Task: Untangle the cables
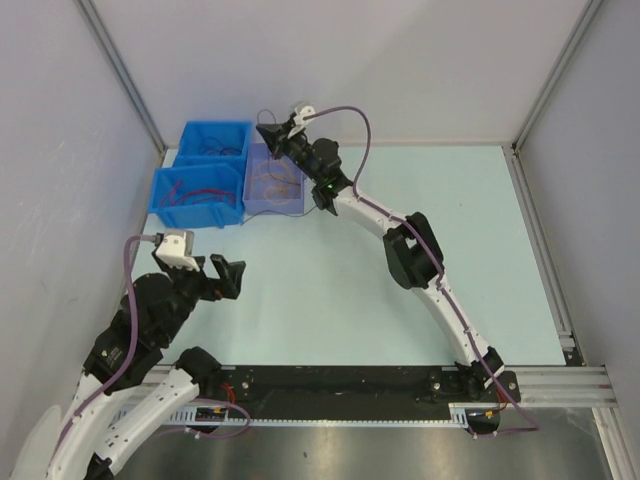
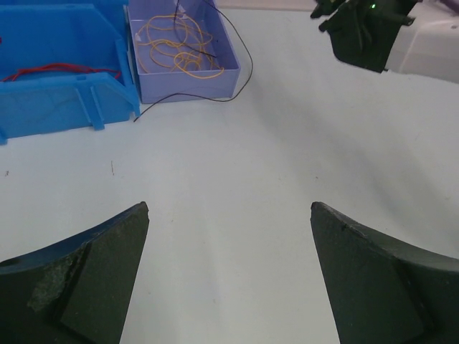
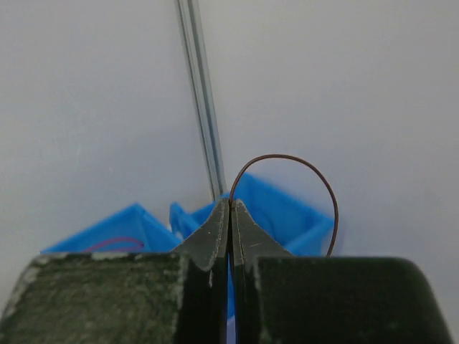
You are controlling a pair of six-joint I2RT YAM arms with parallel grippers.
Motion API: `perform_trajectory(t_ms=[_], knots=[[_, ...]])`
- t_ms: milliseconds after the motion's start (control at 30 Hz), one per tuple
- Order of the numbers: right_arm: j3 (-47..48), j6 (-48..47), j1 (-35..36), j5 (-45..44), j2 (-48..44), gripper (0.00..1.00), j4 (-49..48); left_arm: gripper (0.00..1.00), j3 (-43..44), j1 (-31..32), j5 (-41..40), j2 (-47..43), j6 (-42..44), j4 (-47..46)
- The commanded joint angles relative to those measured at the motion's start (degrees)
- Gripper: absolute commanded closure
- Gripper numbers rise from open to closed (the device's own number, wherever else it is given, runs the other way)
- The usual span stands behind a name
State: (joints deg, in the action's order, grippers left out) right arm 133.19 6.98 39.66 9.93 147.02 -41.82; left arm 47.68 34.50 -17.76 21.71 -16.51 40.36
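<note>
One dark cable [image 3: 287, 159] pinched between the right fingers [image 3: 231, 222], both pressed flat together at the tips. Rising from the pinch, arching over to the right and dropping again; lower end hidden behind the finger's bulk. Seen from above, held up near the far end of a lavender tray [image 2: 190, 89] at the far left of the worktop [image 1: 300, 290], too thin to follow. From the left wrist, a dark strand [image 2: 251, 67] coming down past the tray's right wall, bending round its near right corner, then lying lengthwise along the front wall, left end resting on the worktop just before the near blue bin [image 2: 64, 100]; upper end cut off at the top of that view, so no telling whether same strand as the pinched one. Inside the tray, orange cables [image 2: 176, 46] coiled in loose loops, no single direction. In the near blue bin, a red cable [image 2: 50, 70] stretched roughly left to right, partly hidden by the bin's wall. Behind it, a far blue bin [image 1: 215, 128], contents too faint to make out. Spread wide and gripping nothing, the left fingers [image 2: 93, 279] above the worktop, pointed toward the tray; only the tips in view.
</note>
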Motion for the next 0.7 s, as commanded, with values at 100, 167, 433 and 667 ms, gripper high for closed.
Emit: perform_trajectory(t_ms=[100,167,433,667], knots=[[-13.0,4.1,-0.1,-4.4,-5.3,1.00,-6.9,0.00,-0.2,-1.3,1.2,0.2,0.4,-2.1],[-16.3,4.4,-0.1,-6.2,-6.0,1.00,-7.6,0.00,-0.2,-1.3,1.3,0.3,0.5,-2.1],[-18.8,3.7,0.5,-7.8,-8.1,1.00,2.4,0.00,-0.2,-2.2,1.8,0.3,0.7,-2.3],[-17.2,4.0,0.8,-7.2,-11.4,0.82,15.4,0.00,-0.2,-2.4,2.2,0.3,0.9,-2.4]])
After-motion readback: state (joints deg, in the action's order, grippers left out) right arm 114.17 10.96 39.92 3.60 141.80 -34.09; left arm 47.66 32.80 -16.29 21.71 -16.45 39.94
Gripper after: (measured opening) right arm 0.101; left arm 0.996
